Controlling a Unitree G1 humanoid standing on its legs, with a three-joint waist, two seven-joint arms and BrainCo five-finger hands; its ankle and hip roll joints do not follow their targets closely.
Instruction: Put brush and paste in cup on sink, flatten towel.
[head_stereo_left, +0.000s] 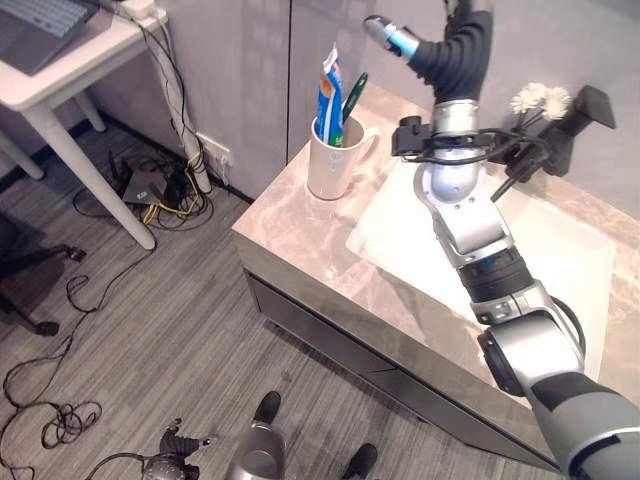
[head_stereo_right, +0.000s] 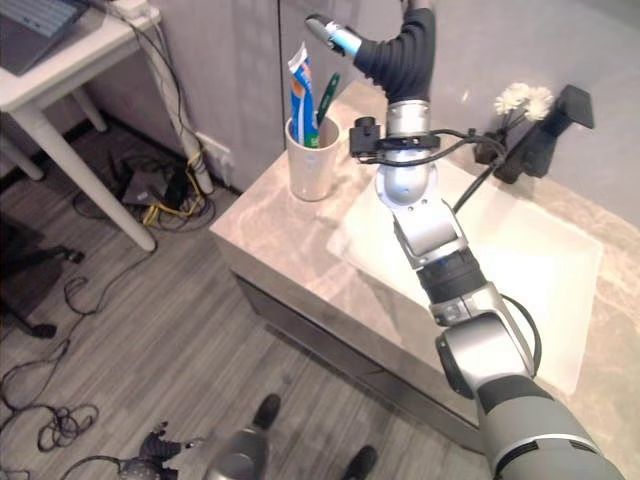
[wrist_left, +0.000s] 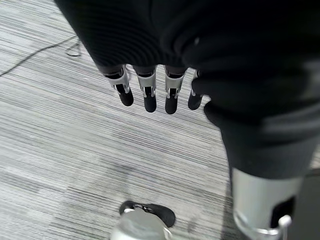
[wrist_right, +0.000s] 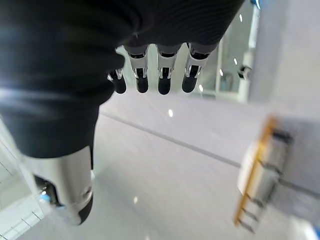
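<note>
A glossy white cup (head_stereo_left: 331, 160) on the marbled tabletop (head_stereo_left: 290, 225) holds brush (head_stereo_left: 353, 96) and paste (head_stereo_left: 330, 92), well below the right hand (wrist_right: 150, 75)'s straight, empty fingers (wrist_right: 163, 80). The left hand (wrist_left: 150, 90)'s fingers (wrist_left: 148, 97) hang relaxed over striped carpet (wrist_left: 60, 145).

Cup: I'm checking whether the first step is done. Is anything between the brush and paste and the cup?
Nothing visible. The brush and paste already stand inside the cup on the counter. The right hand is raised above it, fingers straight, holding nothing.
</note>
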